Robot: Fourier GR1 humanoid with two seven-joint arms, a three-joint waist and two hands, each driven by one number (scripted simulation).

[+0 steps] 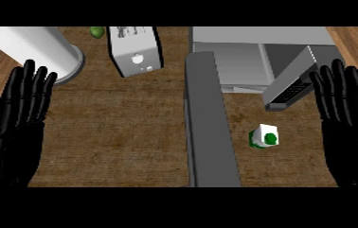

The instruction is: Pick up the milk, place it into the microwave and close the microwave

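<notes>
The milk (264,136) is a small white carton with a green cap and green label, standing upright on the wooden counter (111,127) at centre right. Behind it the grey microwave (245,57) stands with its door (208,123) swung wide open, the door reaching toward the front edge just left of the carton. My right hand (340,109) rests open at the right edge, fingers up, to the right of the milk and apart from it. My left hand (24,111) rests open at the left edge, far from the carton.
A white toaster-like appliance (136,49) stands at the back centre-left. A white cylinder (42,49) stands at the back left, with a green fruit (97,31) beside it. A grey panel with dark buttons (293,83) slants beside the microwave's right side.
</notes>
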